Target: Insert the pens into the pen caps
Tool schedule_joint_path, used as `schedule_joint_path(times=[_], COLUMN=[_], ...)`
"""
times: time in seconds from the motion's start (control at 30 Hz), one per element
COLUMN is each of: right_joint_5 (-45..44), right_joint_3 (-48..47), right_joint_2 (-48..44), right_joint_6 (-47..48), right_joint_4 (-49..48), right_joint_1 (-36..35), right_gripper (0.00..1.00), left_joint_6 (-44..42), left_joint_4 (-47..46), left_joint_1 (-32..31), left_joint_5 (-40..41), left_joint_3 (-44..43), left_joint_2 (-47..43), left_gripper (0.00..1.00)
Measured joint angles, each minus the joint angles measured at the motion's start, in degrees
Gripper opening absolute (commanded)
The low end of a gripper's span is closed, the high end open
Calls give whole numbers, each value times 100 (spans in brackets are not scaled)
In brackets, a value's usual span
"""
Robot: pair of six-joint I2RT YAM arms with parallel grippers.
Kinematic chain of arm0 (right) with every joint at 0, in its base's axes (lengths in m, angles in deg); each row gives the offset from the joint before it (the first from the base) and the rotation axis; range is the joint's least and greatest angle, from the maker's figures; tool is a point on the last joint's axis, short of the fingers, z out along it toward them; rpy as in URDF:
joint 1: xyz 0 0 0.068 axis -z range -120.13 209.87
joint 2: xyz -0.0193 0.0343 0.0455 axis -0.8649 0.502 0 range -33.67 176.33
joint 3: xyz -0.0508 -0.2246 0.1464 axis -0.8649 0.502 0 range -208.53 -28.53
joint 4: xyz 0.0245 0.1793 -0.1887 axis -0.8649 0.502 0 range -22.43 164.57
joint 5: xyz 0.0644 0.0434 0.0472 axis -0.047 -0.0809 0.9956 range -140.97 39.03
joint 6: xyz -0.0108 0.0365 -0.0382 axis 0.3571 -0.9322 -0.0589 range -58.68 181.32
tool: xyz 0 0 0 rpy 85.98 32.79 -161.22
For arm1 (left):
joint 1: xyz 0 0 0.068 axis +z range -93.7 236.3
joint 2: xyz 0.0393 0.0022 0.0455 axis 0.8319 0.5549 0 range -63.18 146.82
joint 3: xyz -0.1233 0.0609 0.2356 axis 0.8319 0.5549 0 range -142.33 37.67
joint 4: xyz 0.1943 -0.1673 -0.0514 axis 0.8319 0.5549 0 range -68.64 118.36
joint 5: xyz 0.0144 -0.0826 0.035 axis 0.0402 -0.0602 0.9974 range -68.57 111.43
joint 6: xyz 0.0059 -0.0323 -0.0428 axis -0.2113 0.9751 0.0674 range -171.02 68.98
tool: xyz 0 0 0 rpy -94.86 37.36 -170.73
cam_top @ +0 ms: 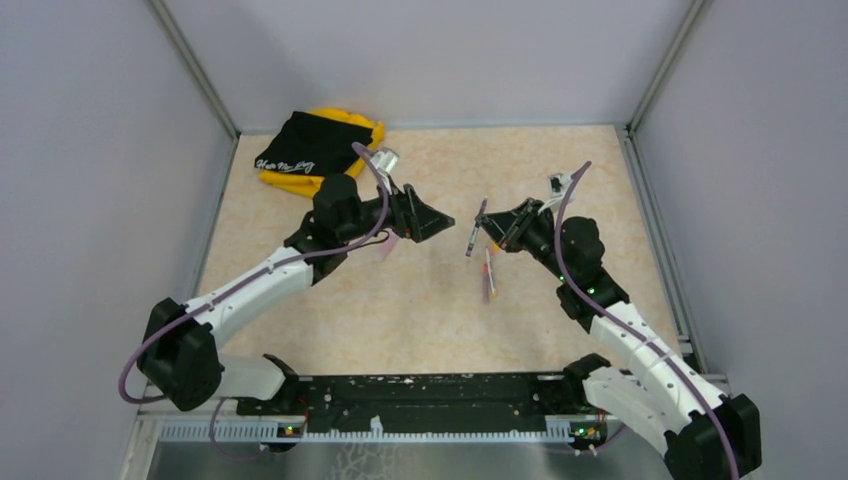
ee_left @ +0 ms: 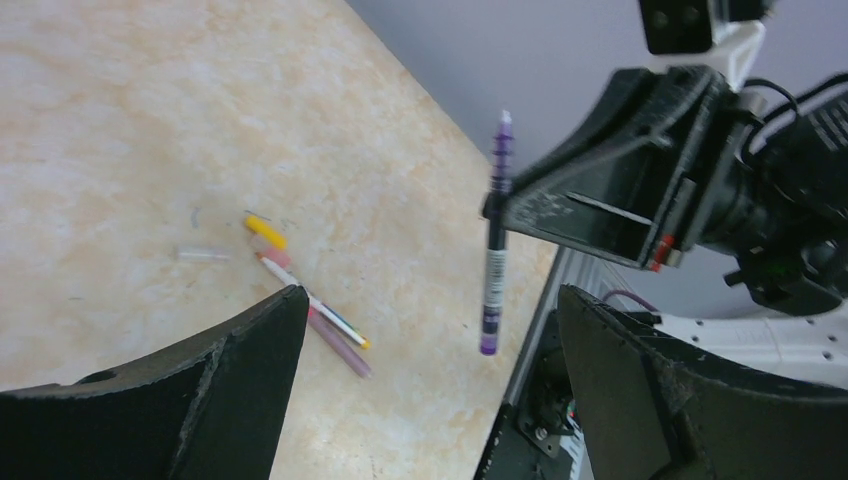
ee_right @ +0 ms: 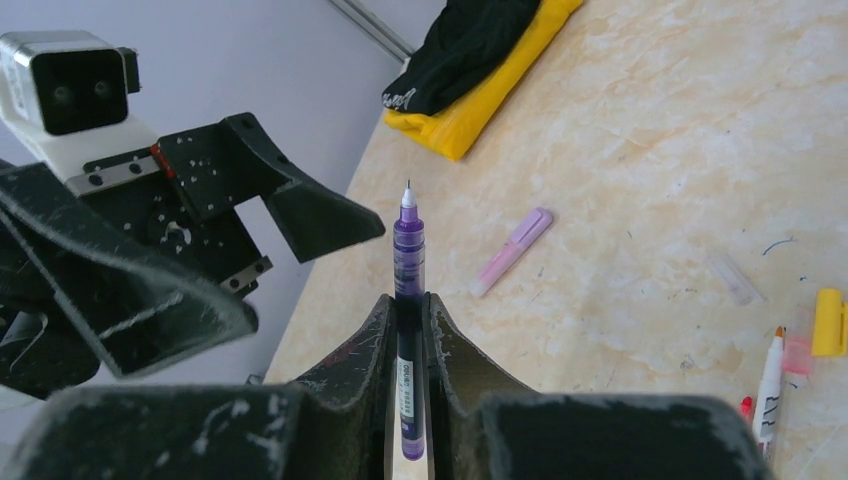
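Nearest me, the white-and-orange pen (ee_left: 320, 308) and the pinkish pen (ee_left: 342, 348) lie side by side, with a yellow cap (ee_left: 266, 231) just beside one end. Beyond them, my right gripper (ee_right: 408, 300) clamps the black-and-purple pen (ee_right: 408, 240) upright, tip bare. At its nine o'clock my left gripper (ee_left: 430, 300) gapes, empty. A black-and-yellow cloth (cam_top: 315, 148) lies at eleven o'clock.

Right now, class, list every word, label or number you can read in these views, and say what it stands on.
No text reads clearly.
Crumpled black cloth: white cursive lettering, too small to read.
Purple-and-black pen in the right gripper: white barrel print, blurred.
White pen with orange tip: dark marks, unreadable.
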Motion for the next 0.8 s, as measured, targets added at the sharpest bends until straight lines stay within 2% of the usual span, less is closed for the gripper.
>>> schedule_joint_path(times=[0.23, 0.47, 0.63, 0.73, 0.8], right_joint_5=[-31, -70, -76, -85, -79], right_joint_3=[0, -2, -13, -22, -22], right_joint_2=[-50, -50, -50, -50, -48], right_joint_6=[44, 46, 46, 48, 48], right_joint_4=[133, 197, 205, 201, 162], right_joint_1=[-2, -2, -2, 0, 0], right_gripper=[0, 0, 0, 0, 0], left_joint_6=[70, -44, -269, -417, -461], left_joint_4=[101, 212, 302, 317, 302], left_joint_1=[634, 671, 485, 118, -87], left_joint_5=[162, 57, -28, -33, -42], left_joint_3=[-2, -188, -245, -245, -245], left_joint_2=[-63, -68, -103, -157, -170], left_gripper=[98, 94, 93, 88, 81])
